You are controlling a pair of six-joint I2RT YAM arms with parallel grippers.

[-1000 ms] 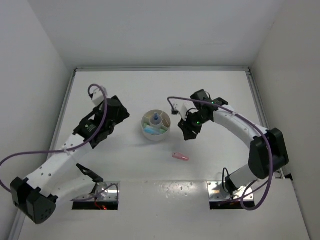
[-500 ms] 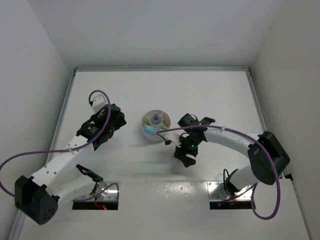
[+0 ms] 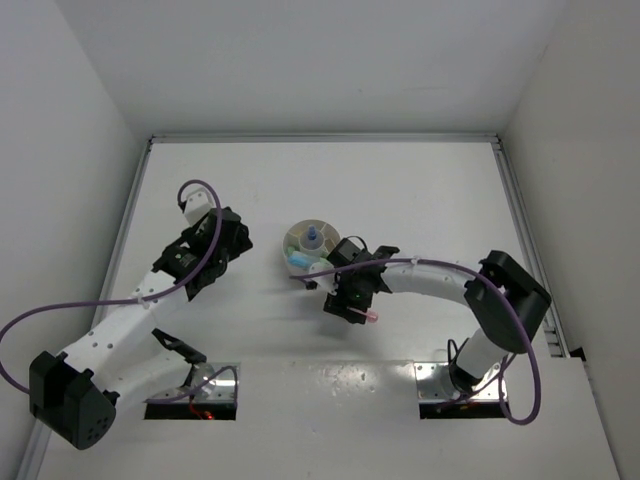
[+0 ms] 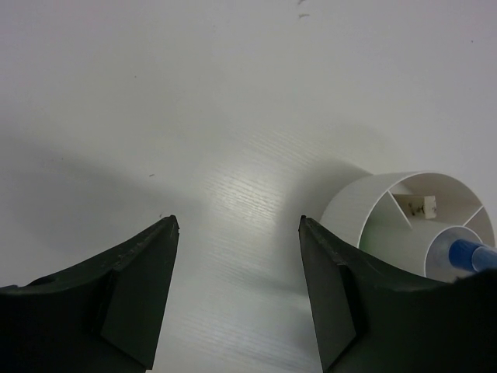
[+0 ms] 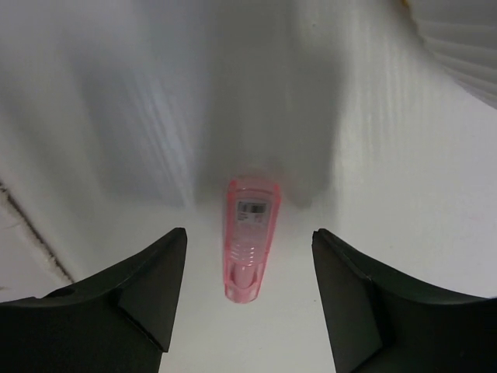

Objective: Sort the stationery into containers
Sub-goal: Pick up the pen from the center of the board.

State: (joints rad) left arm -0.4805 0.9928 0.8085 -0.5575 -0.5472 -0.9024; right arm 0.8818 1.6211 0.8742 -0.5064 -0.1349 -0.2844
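A pink translucent stationery bar (image 5: 250,237) lies on the table between my right gripper's open fingers; in the top view only its tip (image 3: 371,316) shows past the gripper. My right gripper (image 3: 352,306) hovers low over it, open and empty, just in front of the round white divided dish (image 3: 297,238). The dish holds light blue and mint pieces and a blue piece in its centre cup (image 3: 313,239). My left gripper (image 3: 232,243) is open and empty, left of the dish. In the left wrist view the dish (image 4: 365,210) shows a small beige block (image 4: 425,205).
White walls enclose the table on three sides. A dark seam (image 5: 31,241) runs across the table at the left of the right wrist view. Two shiny metal plates sit at the near edge by the arm bases.
My right gripper swung from the dish's right side down to the pink bar and now straddles it. My left gripper drew back slightly from the dish.
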